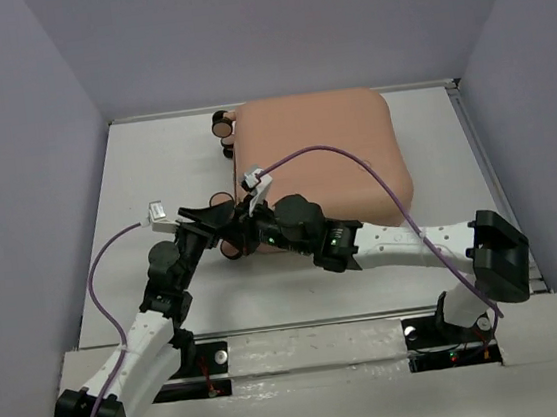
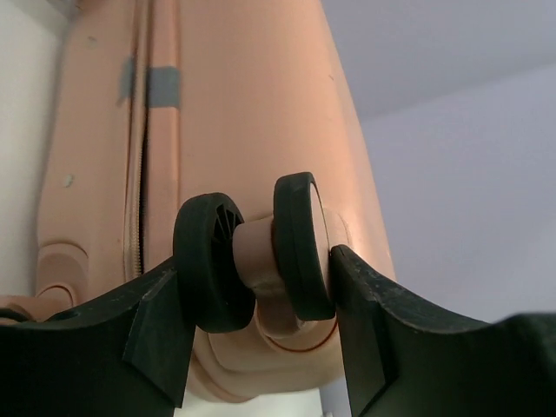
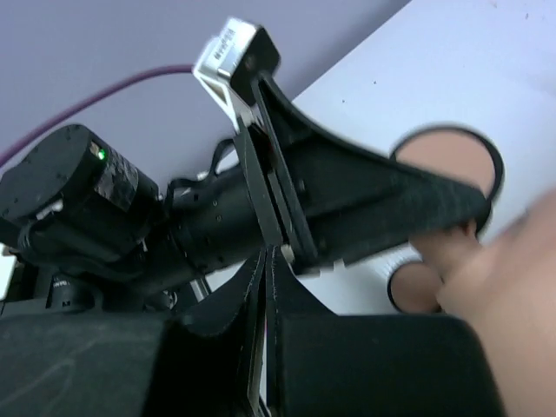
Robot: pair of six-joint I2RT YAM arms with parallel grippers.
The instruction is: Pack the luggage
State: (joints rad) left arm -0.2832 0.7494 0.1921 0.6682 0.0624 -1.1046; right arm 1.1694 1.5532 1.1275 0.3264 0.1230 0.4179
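The luggage (image 1: 317,149) is a salmon-pink hard-shell suitcase lying closed on the far middle of the table. In the left wrist view its shell (image 2: 243,104) and zip seam fill the frame. My left gripper (image 1: 222,223) is at its near-left corner. Its fingers (image 2: 365,321) press both sides of a black-and-pink twin caster wheel (image 2: 300,248), and the left gripper (image 2: 261,304) is partly open around it. My right gripper (image 1: 250,224) is right beside it, shut and empty (image 3: 269,269). The right wrist view shows the left gripper's finger (image 3: 373,195) and a wheel (image 3: 452,165).
Another caster wheel (image 1: 222,124) sticks out at the suitcase's far-left corner. Purple cables arc over both arms (image 1: 354,160). The white table (image 1: 154,172) is enclosed by grey walls on three sides, with a raised rail on the right (image 1: 485,165).
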